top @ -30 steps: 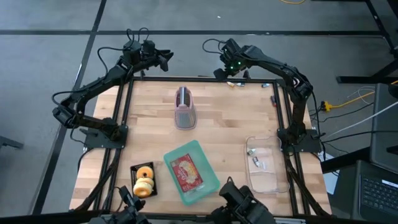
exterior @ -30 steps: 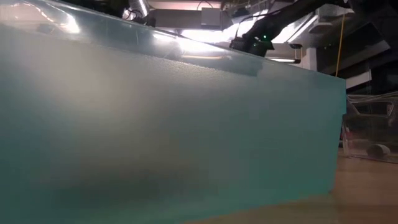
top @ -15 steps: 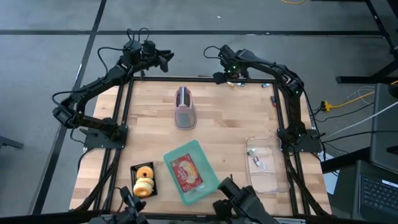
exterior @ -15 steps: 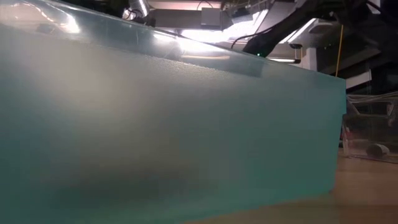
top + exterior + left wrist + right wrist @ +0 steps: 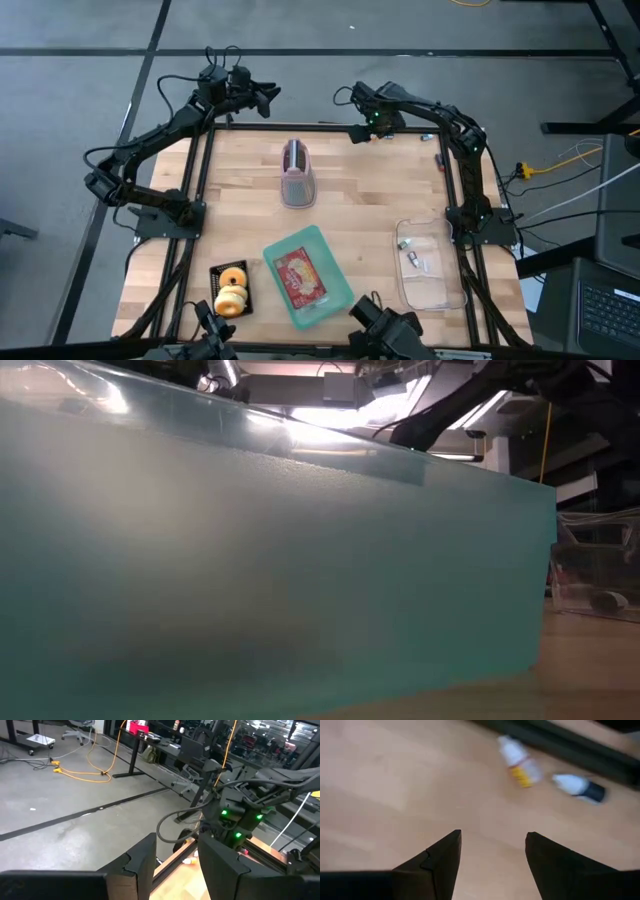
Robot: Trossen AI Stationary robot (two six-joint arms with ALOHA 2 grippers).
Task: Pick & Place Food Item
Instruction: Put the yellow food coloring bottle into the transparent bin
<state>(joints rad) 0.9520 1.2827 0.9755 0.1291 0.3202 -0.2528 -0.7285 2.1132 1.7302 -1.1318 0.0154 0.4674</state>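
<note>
My right gripper stands open and points down over the bare wood at the table's far edge, with nothing between its fingers. Just beyond it lie two small bottles, one with a yellow label and one with a dark end. My left gripper waits open and level above the far left corner, facing the right arm. Two donuts rest on a black tray near the front left. A red food packet lies in a teal tray.
A pink toaster-like appliance stands in the far middle. A clear plastic container holding small items sits at the right. The teal tray's wall fills nearly all of the low view. Bare wood lies between the appliance and the container.
My right gripper has sunk toward the table at the far edge and has tipped and rolled until its fingers point down. My left gripper has kept still.
</note>
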